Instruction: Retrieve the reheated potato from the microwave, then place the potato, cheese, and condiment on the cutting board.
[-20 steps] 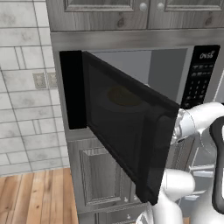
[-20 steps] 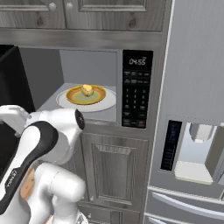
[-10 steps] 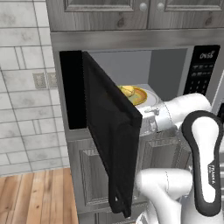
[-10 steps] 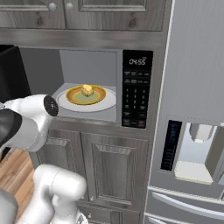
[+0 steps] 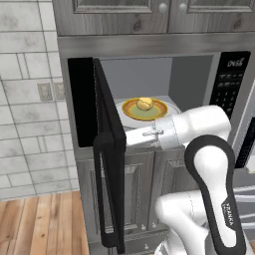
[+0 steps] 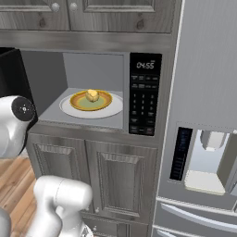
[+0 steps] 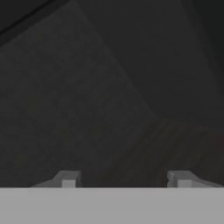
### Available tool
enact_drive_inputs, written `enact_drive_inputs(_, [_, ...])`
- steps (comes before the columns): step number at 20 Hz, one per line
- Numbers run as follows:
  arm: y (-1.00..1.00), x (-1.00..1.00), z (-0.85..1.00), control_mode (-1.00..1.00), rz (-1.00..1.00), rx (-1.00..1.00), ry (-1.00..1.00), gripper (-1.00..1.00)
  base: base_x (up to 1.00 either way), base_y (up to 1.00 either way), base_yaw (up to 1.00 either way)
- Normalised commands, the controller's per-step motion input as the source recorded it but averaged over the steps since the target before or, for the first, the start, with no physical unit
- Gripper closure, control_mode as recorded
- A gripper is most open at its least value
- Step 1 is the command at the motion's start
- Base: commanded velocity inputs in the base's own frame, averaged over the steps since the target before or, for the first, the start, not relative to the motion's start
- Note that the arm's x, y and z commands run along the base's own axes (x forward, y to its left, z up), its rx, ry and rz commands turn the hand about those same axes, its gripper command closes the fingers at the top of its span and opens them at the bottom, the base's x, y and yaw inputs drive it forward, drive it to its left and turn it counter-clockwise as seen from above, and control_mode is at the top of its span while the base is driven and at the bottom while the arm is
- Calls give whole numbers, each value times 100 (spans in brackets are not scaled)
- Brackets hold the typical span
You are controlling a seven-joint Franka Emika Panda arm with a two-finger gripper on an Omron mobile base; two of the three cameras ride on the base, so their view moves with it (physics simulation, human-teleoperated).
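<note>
One potato (image 5: pixel 145 103), one yellow plate (image 5: pixel 130 107) on one white turntable (image 6: pixel 109 109), inside one microwave (image 6: pixel 145 94) with door (image 5: pixel 107 149) swung wide. Jaws spread apart, gripping nothing, facing dark glass close up; gripper (image 7: pixel 122 179) behind the door, potato well apart, deeper inside. Clock reads 04:55.
</note>
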Motion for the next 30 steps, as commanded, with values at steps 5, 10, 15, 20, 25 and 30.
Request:
enact_drive_inputs(5, [52, 13, -5, -100, -12, -4, -16, -100, 0, 0, 0])
enact_drive_inputs(10, [18, 12, -1, -100, -10, -5, -10, -100, 0, 0, 0])
enact_drive_inputs(15, [-27, 5, 3, -100, -10, -3, 0, -100, 0, 0, 0])
enact_drive_inputs(20, [-54, 2, 0, -100, -6, 0, 0, -100, 0, 0, 0])
enact_drive_inputs(25, [-48, 12, 0, -100, -11, -3, -11, -100, 0, 0, 0])
enact_drive_inputs(30, [-44, 17, 0, -100, -16, -10, -13, -100, 0, 0, 0])
